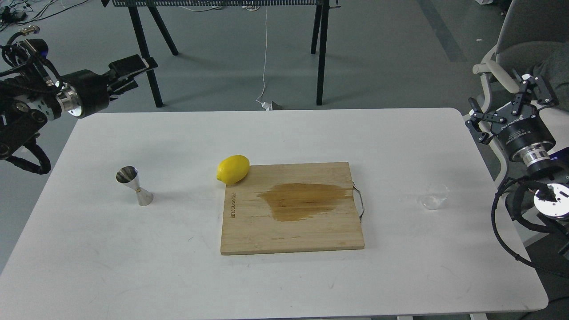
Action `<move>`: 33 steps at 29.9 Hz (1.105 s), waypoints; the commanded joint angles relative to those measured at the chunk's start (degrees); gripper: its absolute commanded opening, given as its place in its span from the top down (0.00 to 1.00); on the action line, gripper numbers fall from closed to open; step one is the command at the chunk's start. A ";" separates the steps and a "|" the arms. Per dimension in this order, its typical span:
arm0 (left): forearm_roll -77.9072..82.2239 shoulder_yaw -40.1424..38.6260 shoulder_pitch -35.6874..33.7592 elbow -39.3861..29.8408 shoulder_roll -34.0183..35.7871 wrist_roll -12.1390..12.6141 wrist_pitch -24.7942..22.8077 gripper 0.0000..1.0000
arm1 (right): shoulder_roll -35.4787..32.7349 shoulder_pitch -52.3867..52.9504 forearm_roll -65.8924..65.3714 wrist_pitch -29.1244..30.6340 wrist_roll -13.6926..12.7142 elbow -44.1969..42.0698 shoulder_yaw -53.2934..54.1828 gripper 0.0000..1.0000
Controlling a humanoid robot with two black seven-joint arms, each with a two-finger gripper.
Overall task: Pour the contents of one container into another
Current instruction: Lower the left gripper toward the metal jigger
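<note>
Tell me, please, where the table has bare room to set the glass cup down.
Bare table runs along the near edge, in front of the cutting board; also between jigger and lemon, and behind the board. Nowhere is crowded; the glass cup stands alone right.

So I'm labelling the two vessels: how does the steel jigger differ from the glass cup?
The jigger is shiny opaque steel, hourglass-shaped, left of the cutting board; the glass cup is clear, squat and sits to its right. Both stand upright and untouched on the table.
</note>
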 commanded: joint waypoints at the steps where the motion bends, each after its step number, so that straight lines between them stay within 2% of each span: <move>1: 2.55 0.10 0.74 -2.11 0.59 0.01 9.39 0.00 | 0.00 -0.09 0.01 0.00 0.00 -0.03 -0.09 0.01; 3: 4.31 0.10 1.44 -2.37 0.68 0.01 13.01 0.00 | 0.00 -0.18 0.01 0.00 0.00 -0.03 -0.09 0.01; 9: 4.50 -0.34 1.89 -2.37 0.86 0.01 15.30 0.00 | 0.09 -0.62 0.01 0.00 0.00 -0.73 -0.09 0.01; 14: 4.76 -0.08 5.57 -2.46 1.91 0.01 24.52 0.00 | 0.52 -1.06 0.01 0.00 0.00 -0.91 0.00 0.01; 19: 4.76 0.01 10.31 -2.55 3.58 0.01 30.94 0.00 | 0.61 -1.32 0.01 0.00 0.00 -1.17 -0.09 0.01; 30: 5.11 0.10 17.18 -2.98 4.20 0.01 43.78 0.01 | 2.19 -1.76 -0.08 0.00 0.00 -2.05 -0.18 0.01; 33: 5.46 0.01 19.11 -3.07 3.93 0.01 44.72 0.01 | 2.37 -1.76 -0.17 0.00 0.00 -2.14 -0.17 0.01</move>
